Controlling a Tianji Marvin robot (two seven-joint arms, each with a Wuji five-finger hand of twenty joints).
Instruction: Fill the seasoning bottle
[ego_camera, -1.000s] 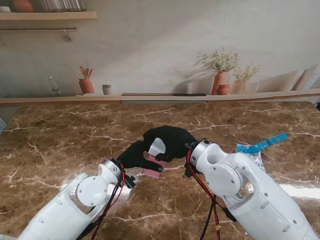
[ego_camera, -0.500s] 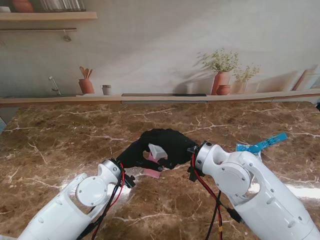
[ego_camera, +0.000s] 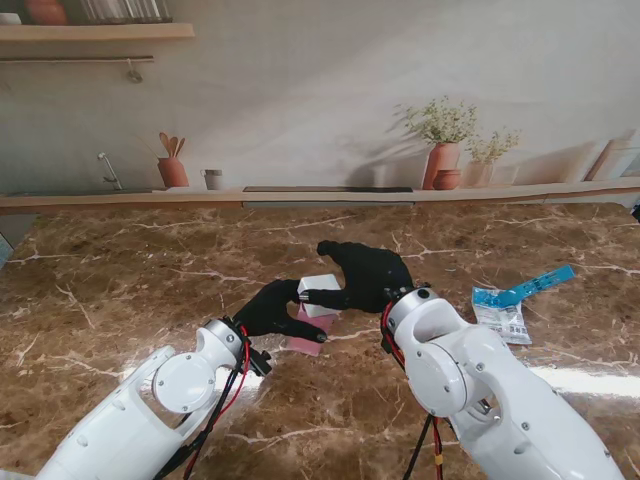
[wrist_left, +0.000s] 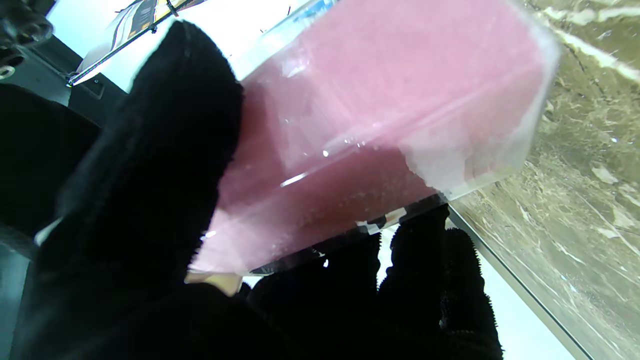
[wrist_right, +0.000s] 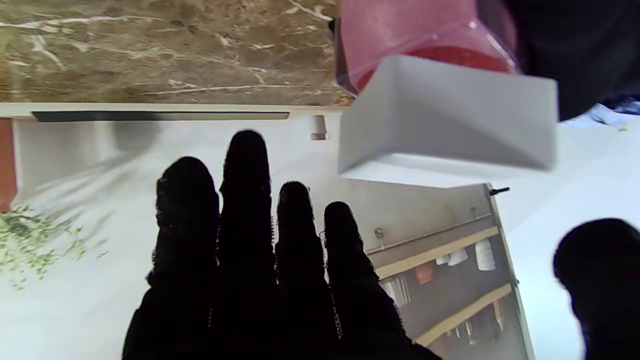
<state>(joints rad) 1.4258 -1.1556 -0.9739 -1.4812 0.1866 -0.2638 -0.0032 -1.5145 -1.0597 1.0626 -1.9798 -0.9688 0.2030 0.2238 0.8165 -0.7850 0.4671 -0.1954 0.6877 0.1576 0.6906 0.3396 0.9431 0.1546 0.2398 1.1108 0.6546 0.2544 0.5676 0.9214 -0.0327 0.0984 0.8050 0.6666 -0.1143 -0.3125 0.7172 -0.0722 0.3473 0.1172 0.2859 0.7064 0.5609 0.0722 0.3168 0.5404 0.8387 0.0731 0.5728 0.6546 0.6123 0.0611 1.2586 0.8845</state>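
Observation:
A clear square seasoning bottle (ego_camera: 303, 338) filled with pink grains leans in my left hand (ego_camera: 272, 308), which is shut on its lower body. Its white square cap (ego_camera: 320, 292) sits on top. In the left wrist view the pink bottle (wrist_left: 380, 120) fills the picture, with gloved fingers (wrist_left: 150, 165) wrapped around it. My right hand (ego_camera: 368, 275) hovers just right of the cap, fingers spread and holding nothing; its thumb reaches toward the cap. The right wrist view shows the white cap (wrist_right: 445, 125) on the bottle (wrist_right: 400, 40), apart from the straight fingers (wrist_right: 245, 225).
A blue and white seasoning packet (ego_camera: 508, 302) lies on the marble table (ego_camera: 120, 280) to the right of my right arm. A ledge with plant pots and utensil jars (ego_camera: 172, 168) runs along the table's far edge.
My right hand, earlier curled over the bottle's cap, has opened and pulled back to the right and farther from me. The cap now shows. The left hand still grips the bottle.

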